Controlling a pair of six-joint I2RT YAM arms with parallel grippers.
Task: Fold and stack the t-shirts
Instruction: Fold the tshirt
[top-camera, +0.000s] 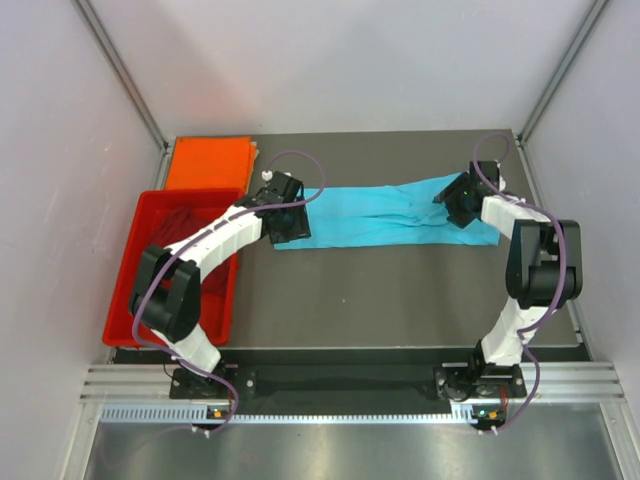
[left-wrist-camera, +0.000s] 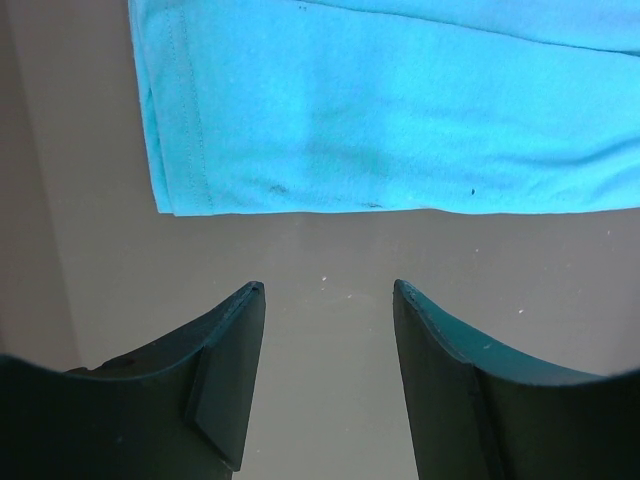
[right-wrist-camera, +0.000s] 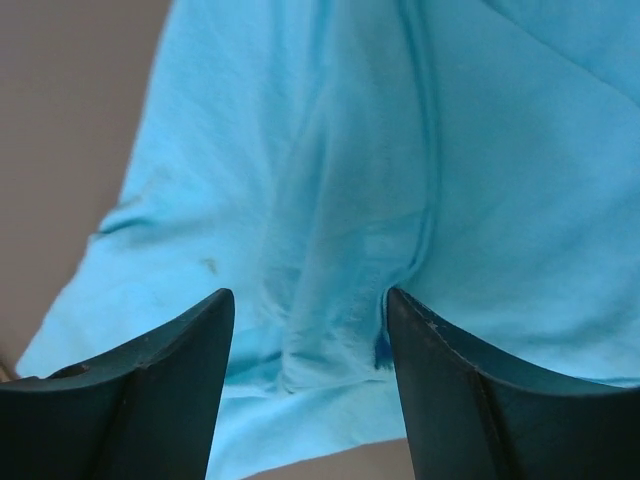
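Desk (top-camera: 400, 290) surface is a flat, dull grey-brown sheet, lightly speckled with dust in the left wrist view. Pale, plain walls (top-camera: 60, 150) close it in on three sides, with slim metal frame posts (top-camera: 125, 80) slanting up at the back corners. A ribbed metal rail (top-camera: 340, 385) runs along the near edge, where both arms are bolted.

The turquoise t-shirt (top-camera: 385, 215) lies across the middle of the desk as a long, narrow band stretched from left to right, slightly rumpled toward its right end. The orange t-shirt (top-camera: 208, 163) sits flat at the back left corner. Just in front of it, a red tray (top-camera: 135, 270) fills the left edge of the desk, and the maroon t-shirt (top-camera: 178, 214) lies bunched inside it, partly hidden by the left arm, which reaches across the tray's inner corner.

The left tool (top-camera: 290, 225) hangs at the left end of the turquoise band. Its fingers are spread, with only bare desk between them (left-wrist-camera: 328, 290) and the shirt's hemmed edge just ahead. The right tool (top-camera: 458, 205) sits over the right end. Its fingers are also spread (right-wrist-camera: 310, 295), straddling a raised crease of turquoise cloth. Whether they touch the fabric cannot be told.
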